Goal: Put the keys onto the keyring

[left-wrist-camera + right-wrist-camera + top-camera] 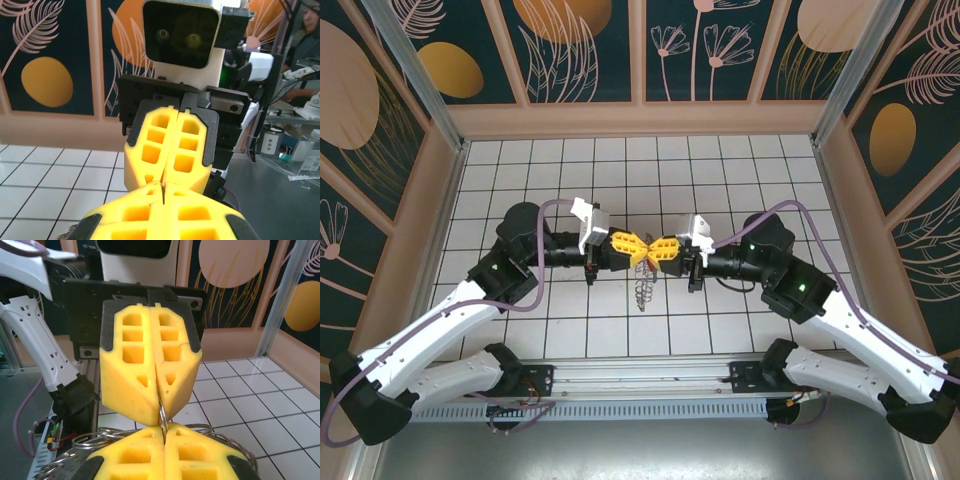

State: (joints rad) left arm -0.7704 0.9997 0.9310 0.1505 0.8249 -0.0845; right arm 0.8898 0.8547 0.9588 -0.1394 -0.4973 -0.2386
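1. White square tiles with dark grout cover the table; navy wall panels carry gold discs and pale leaf outlines.
2. Left gripper and right gripper (blocky yellow honeycomb fingers) meet tip to tip, both closed.
3. Left fingers pinch a thin steel loop of the keyring, whose wiry coils hang beneath; whether the right also clamps it is unclear.
4. A reddish fleck at the tips may be the keys.

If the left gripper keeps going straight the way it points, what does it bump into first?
The right gripper. Its yellow fingers face the left gripper tip to tip, apparently almost touching, with a thin grey metal keyring seemingly pinched by both.
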